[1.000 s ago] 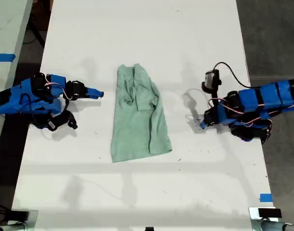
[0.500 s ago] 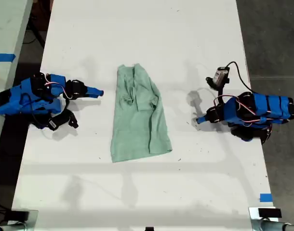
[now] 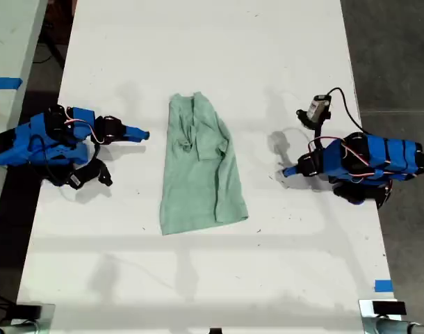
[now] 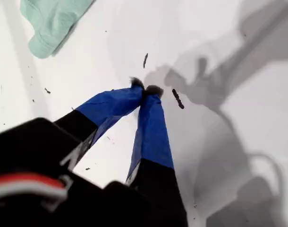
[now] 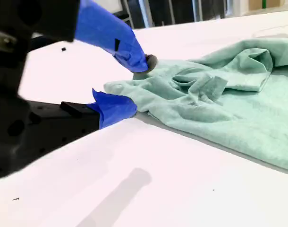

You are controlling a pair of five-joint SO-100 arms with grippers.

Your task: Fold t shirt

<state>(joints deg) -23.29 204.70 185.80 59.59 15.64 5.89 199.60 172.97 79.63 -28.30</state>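
Looking down from the exterior view, the t shirt (image 3: 200, 165) lies lengthwise in the middle of the white bench (image 3: 212, 49), already narrowed into a long wrinkled strip, wider toward the near end; what remains, I judge, is a fold end over end, best done by pinching both corners of one end together so the layers stay square. My second gripper (image 3: 141, 134) sits at the exterior view's left, near the shirt's edge but apart from it; my first gripper (image 3: 288, 172) rests at the exterior view's right, well clear of the cloth. A piece of blue tape (image 3: 383, 285) marks the bench's right edge; nothing blocks either approach. In the first wrist view, the first jaws are closed on nothing, tips touching over bare bench. In the second wrist view, the second jaws stand open, empty, just short of the shirt's rumpled edge.
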